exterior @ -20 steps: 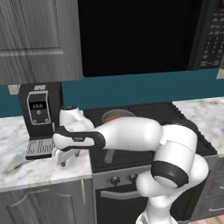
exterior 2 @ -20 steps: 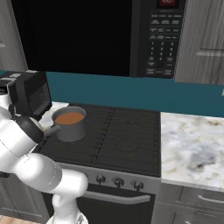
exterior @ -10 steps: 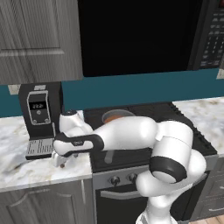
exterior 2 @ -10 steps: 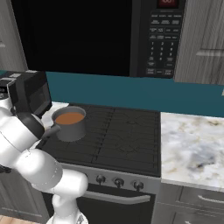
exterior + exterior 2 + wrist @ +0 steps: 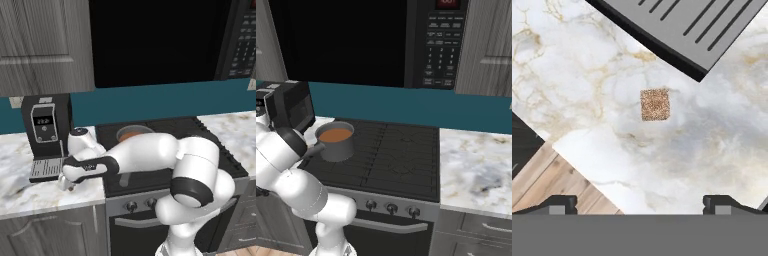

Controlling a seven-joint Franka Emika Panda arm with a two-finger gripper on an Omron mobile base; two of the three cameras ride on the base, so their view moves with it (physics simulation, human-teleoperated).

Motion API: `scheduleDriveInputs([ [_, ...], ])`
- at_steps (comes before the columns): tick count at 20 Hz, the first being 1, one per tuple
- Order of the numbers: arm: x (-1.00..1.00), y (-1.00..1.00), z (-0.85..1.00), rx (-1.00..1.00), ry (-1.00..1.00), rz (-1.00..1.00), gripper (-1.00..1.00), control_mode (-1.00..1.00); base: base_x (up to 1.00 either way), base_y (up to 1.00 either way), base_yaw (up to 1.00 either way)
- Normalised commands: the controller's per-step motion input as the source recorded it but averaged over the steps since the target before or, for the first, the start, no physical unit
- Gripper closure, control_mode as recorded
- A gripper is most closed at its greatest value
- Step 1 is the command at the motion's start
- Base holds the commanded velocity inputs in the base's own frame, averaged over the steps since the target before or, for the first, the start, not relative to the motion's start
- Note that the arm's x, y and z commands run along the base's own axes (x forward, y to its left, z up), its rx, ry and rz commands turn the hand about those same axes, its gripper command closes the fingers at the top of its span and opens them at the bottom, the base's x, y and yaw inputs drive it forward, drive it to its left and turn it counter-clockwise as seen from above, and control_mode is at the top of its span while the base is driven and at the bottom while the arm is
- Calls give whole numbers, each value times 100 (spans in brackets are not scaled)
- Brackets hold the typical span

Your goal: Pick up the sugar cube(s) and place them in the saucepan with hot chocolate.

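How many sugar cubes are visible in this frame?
1. The sugar cube lies on the marble counter, just off the corner of the coffee machine's drip tray, ahead of the open hand. The arm may hide others.

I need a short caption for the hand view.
Open fingers above a sugar cube on the marble counter.

Speckled tan sugar cube, veined white marble
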Motion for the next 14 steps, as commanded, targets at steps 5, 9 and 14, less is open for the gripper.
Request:
scheduleDriveInputs([
  [5,1,0,-10,0,-5,-9,-100,-100,0,0,0],
  [9,1,3,-2,0,-4,-12,-100,-100,0,0,0],
  [14,7,4,0,0,-1,-12,-100,-100,0,0,0],
])
